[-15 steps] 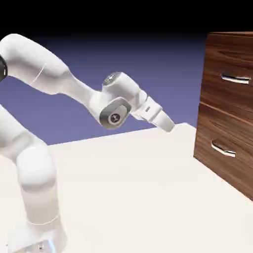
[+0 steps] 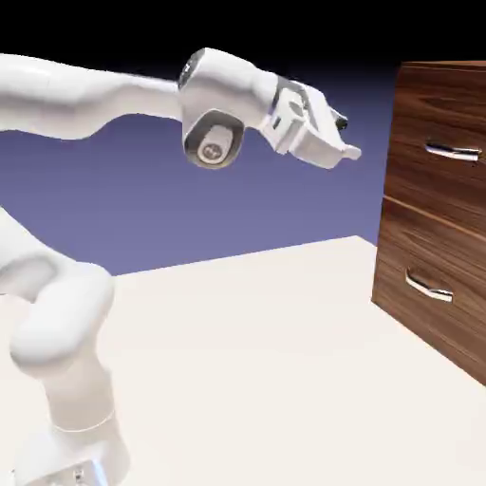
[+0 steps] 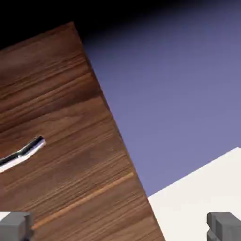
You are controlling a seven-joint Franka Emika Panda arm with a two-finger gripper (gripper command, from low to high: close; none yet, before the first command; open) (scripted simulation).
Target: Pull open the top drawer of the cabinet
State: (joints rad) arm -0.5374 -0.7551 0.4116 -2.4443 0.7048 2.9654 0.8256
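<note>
Cabinet (image 2: 427, 218): dark reddish-brown wood grain, streaked with near-black bands and lighter brown lines. Top drawer (image 2: 456, 109): the same walnut brown, its grain in long, wavy, darker and paler stripes. Lower drawer (image 2: 437, 247): matching brown, striped alike. Seam between the two: a thin line of lighter orange-brown. Handles, top (image 2: 454, 151) and lower (image 2: 429, 287): shiny silver, with white highlights and black reflections. Arm (image 2: 71, 95): glossy white, softly shaded grey, with dark grey rings around the wrist joint. Gripper (image 2: 318, 133): white body; finger tips (image 3: 15, 226) plain mid-grey. Table (image 2: 247, 370): plain cream-white, unpatterned. Backdrop beyond the table's far edge: blue-violet, fading upward into black.
</note>
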